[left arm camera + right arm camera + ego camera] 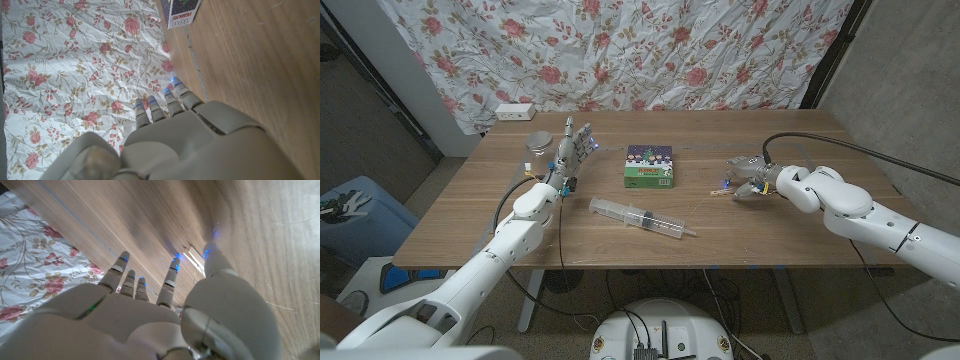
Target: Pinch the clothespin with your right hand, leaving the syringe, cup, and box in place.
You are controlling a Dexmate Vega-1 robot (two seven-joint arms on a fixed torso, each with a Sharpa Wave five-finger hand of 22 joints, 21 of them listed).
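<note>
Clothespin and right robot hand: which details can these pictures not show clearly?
- Clothespin: too small in the head view, partly covered by the right robot hand; whether it is pinched cannot be told.
- In the right wrist view, the robot hand's own back hides the contact.
- Box: cut off by the left wrist picture's edge.
- Cup: partly hidden behind the left robot hand.

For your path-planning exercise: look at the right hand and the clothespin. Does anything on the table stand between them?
Nothing visible does. The right hand is already at the clothespin, with the fingers around it on bare wood. The box, the syringe and the cup all lie further toward the robot's left, off that path.
</note>
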